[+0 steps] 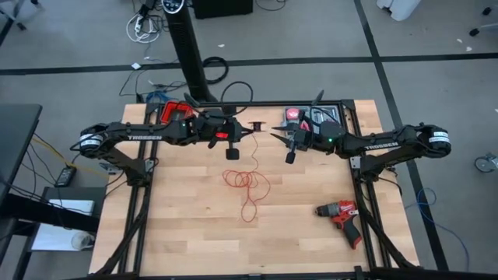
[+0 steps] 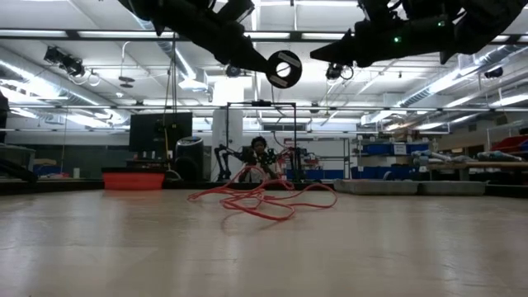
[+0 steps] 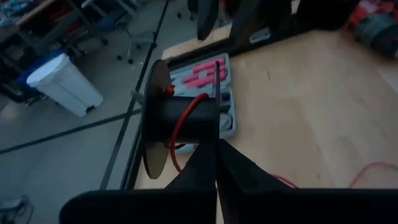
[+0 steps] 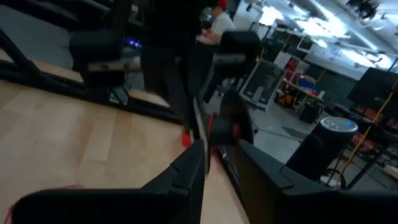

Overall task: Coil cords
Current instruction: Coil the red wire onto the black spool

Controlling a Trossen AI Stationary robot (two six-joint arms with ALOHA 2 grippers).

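Left of the drill (image 1: 340,215), mid-table, the red cord (image 1: 247,185) lies mostly loose in a tangle, one strand rising to the black spool (image 1: 257,127) above it. Barely a turn looks wound. The left gripper (image 1: 243,132) pinches the spool; the right gripper (image 1: 278,138) faces it, fingers apart, empty.

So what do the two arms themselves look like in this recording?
Both are dark, slim, jointed arms. Each long link carries white TROSSEN lettering, on the left arm and the right arm. A silver-white band rings the outer joint of each. Small green lights glow near the wrists. The left gripper has a red part behind it; the right gripper has dark, tapering fingers.
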